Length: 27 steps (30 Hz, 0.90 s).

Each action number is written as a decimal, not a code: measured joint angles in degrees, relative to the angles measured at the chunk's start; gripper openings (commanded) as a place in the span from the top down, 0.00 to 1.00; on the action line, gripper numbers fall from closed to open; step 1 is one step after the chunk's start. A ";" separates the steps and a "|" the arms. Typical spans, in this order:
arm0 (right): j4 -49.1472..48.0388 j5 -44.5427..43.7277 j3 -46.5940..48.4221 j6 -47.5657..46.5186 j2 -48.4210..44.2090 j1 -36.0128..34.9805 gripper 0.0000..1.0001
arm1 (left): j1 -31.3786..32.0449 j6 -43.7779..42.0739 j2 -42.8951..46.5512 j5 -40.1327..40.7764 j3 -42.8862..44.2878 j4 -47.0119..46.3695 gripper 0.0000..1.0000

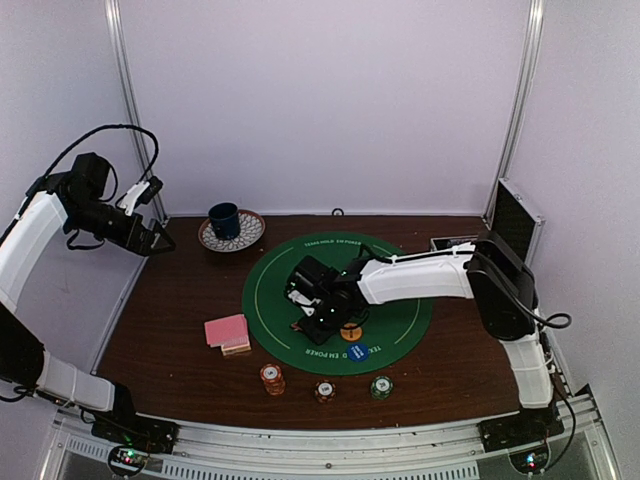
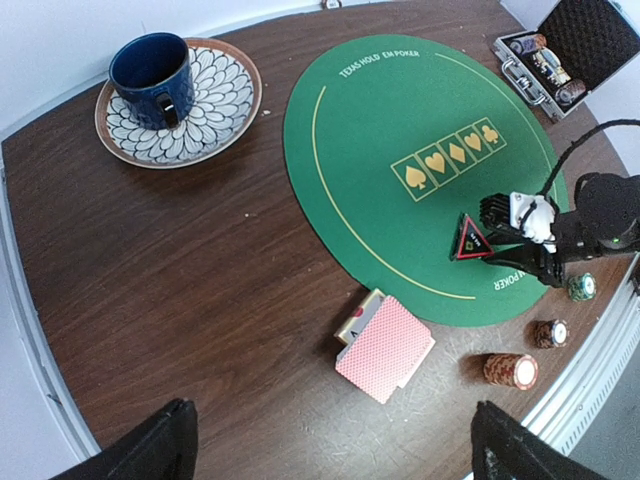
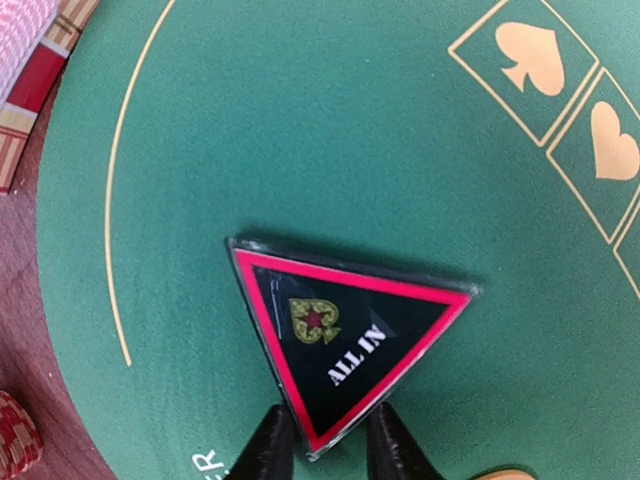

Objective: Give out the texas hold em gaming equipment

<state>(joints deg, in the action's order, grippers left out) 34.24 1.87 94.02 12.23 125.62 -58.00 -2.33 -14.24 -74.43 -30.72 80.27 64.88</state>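
**Right wrist view: right gripper (image 3: 328,418) pinching the ALL IN marker (image 3: 345,340) over the mat (image 3: 300,120)**

Two dark fingers (image 3: 272,445) are pressing against the marker's lower corner, one on each slanted edge, so the right gripper is gripping it there. The marker is showing a black face with a red border, a small spade badge and the words ALL IN. It is sitting over the green mat, inside the gold ring line and short of the printed suit boxes. A thin shadow is running along its far edge. In the left wrist view it is looking tilted up, with its face turned toward that camera. Whether its far edge is touching the felt cannot be told.

The left gripper (image 1: 155,240) is hanging high over the table's (image 1: 160,330) left edge, well apart from everything. Its fingers are standing wide apart, with nothing between them.

Pink-backed cards (image 1: 228,330) are lying in a loose pile on the bare wood, just left of the mat. Three stacks of chips (image 1: 271,378) are standing in a row near the front edge, with orange on the left and green on the right. An orange button (image 1: 350,332) and a blue button (image 1: 358,350) are resting on the mat's near part, just beside the right gripper.

A blue cup (image 1: 224,219) is sitting on a patterned saucer (image 1: 248,232) at the far left. An open case (image 1: 512,222) is standing at the far right, with more chips lying inside it.
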 measured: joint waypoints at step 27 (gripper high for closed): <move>2.12 -6.27 33.09 -5.29 20.72 0.17 1.00 | 0.00 -0.02 -0.04 0.63 0.76 1.25 0.02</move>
<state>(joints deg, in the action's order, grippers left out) 36.36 -4.40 127.11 6.94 146.34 -57.82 -2.33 -14.26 -74.48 -30.09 81.03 66.13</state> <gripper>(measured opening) 0.024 0.975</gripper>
